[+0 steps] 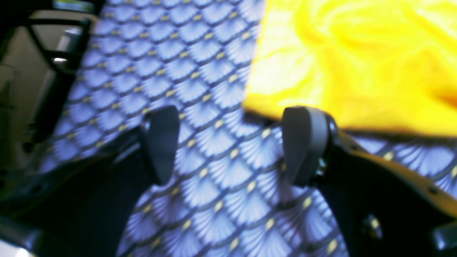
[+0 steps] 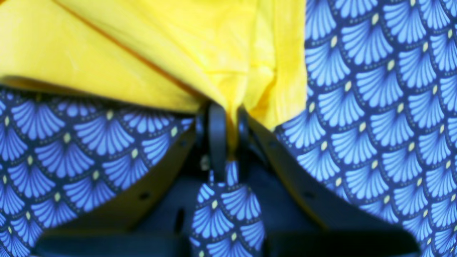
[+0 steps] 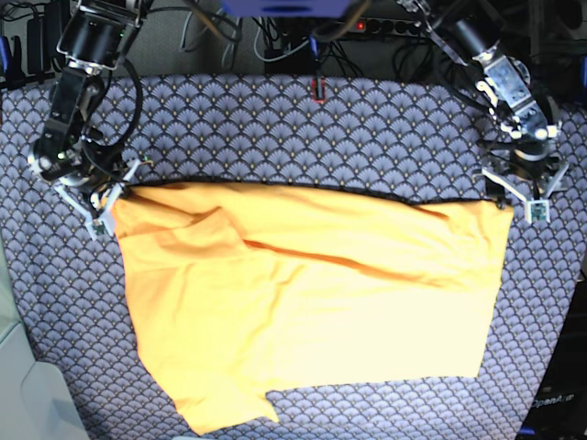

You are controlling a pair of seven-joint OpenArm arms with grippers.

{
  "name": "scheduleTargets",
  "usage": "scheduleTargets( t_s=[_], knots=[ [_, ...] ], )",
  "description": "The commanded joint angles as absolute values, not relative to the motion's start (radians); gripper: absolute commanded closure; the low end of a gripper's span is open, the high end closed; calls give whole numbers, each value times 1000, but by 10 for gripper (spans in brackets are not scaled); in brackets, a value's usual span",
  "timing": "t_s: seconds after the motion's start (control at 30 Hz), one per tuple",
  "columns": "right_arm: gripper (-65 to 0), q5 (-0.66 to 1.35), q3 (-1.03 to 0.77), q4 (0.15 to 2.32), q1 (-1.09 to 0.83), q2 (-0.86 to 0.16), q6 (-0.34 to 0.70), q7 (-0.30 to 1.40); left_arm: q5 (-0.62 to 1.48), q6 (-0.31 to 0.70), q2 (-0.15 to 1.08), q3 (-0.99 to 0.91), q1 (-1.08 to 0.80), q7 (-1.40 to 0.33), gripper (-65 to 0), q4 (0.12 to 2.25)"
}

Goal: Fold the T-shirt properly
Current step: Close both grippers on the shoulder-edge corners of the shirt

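Risk: right fingers (image 2: 228,125) pinch a T-shirt (image 3: 312,302) corner; left fingers (image 1: 232,146) gape empty beside the hem, over bench cover (image 1: 214,200). Lifting one-sided skews the fold.

Yellow-orange T-shirt (image 3: 312,312), folded over, flat on the table

Only readable thing I can spot is some faint grey lettering at the bottom right corner in the base view, on the dark frame (image 3: 561,400) just off the table edge, which looks like "OpenArm", though the end is cut off. The T-shirt (image 3: 312,312) is plain with no print. The table cover (image 3: 275,128) is all pattern, no words.
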State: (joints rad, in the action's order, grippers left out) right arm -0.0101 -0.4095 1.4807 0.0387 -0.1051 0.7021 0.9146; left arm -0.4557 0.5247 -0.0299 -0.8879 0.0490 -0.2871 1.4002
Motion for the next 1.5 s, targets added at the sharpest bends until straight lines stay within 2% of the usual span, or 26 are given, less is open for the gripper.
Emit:
scheduleTargets(
  t_s=[0.0, 0.23, 0.53, 0.73, 1.07, 1.47],
  knots=[
    [0, -19, -412, 1492, 48, -120, 698, 920, -426, 518, -16, -886, 67, -265, -435, 1403],
    [0, -19, -410, 1491, 36, -120, 698, 918, -308, 506, -22, -885, 102, -265, -435, 1377],
    [0, -21, -410, 1491, 36, -120, 698, 920, -292, 503, -8, -888, 177, -263, -435, 1233],
    [0, -21, -410, 1491, 36, -128, 698, 920, -282, 390, -16, -888, 176, -263, -435, 1236],
    [0, -21, -410, 1491, 38, -139, 698, 920, -220, 383, 19, -883, 179, -263, -434, 1106],
    [0, -21, -410, 1491, 41, -139, 698, 920, -220, 389, -12, -881, 182, -265, -429, 1093]
  ],
)
